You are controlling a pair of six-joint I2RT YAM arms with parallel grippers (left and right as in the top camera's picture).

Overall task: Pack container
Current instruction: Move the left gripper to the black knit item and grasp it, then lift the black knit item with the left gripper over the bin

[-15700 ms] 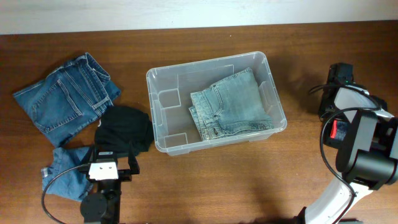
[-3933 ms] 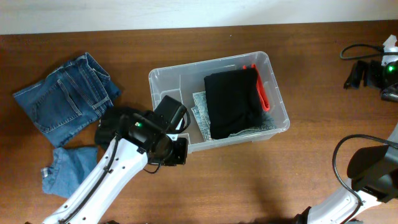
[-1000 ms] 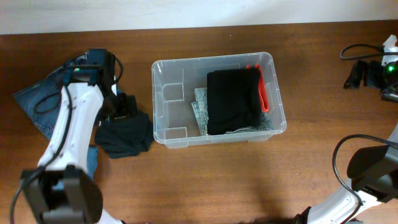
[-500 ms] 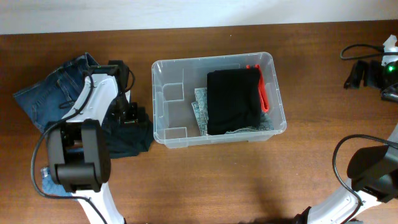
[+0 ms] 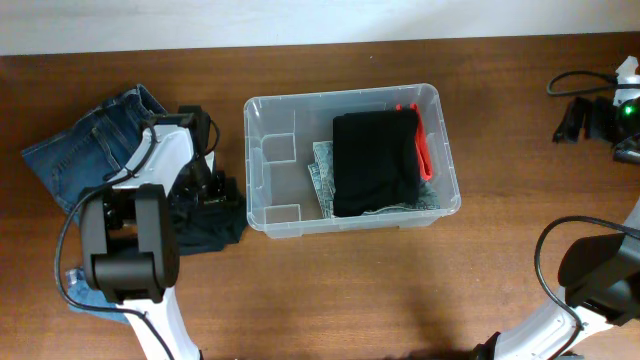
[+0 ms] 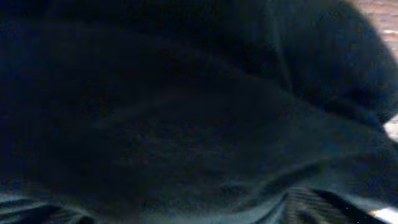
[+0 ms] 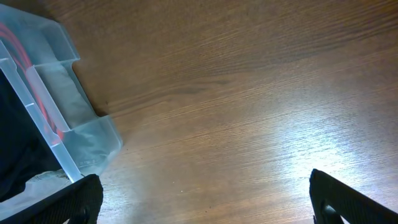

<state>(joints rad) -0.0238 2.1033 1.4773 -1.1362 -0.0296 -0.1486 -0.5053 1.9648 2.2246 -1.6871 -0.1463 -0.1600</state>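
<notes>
The brown wooden worktop carries the clear rectangular plastic container at its centre, with a folded black garment inside. Just left lies a crumpled black cloth; the left tool sits on it, spread wide, and I cannot tell whether it is closing. The right tool stands spread wide.

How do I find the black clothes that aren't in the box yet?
Find the clear container in the middle. Just left of it, outside, a crumpled black garment lies at the left gripper. Its neighbours are blue jeans, and the other black garment sits inside the container, with a red edge.
</notes>
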